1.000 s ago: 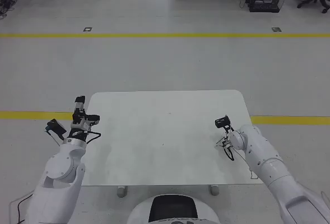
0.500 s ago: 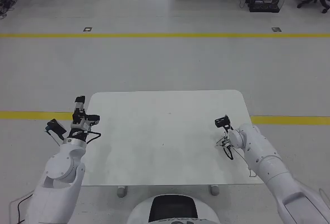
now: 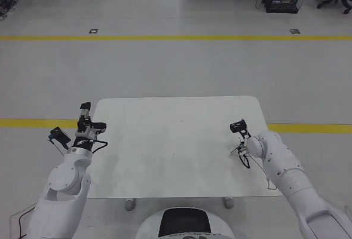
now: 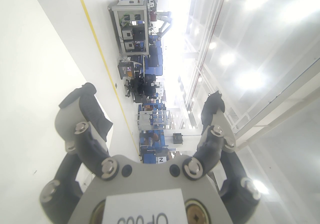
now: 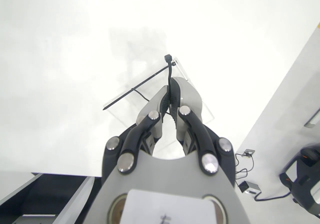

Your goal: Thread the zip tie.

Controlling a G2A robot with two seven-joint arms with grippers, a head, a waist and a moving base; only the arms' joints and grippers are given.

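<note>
- Top view gives my landmark: the white, round-cornered rectangular table (image 3: 176,155), with one of my arms at each of its short sides.
- My left gripper (image 4: 150,95) hangs just off the table's left edge. Its black-padded fingers are spread and hold nothing. I judge it is parked there until a second grip is wanted.
- My right gripper (image 5: 170,87) is above the table near its right edge. It is clamped on the tie's strap so that the head stands free past the fingertips.
- Below that gripper is a clear, flat plastic plate (image 5: 127,106), lying on the table as far as I can tell. What it is for I cannot say.
- The thin black plastic zip tie (image 5: 140,85) rises from my right pads to its small square head. The pointed tail of a second black zip tie slants away from its own head across the plate.
- A white paper label (image 5: 162,207) sits on each gripper's base. The print is cut off at the edge and I cannot read it.
</note>
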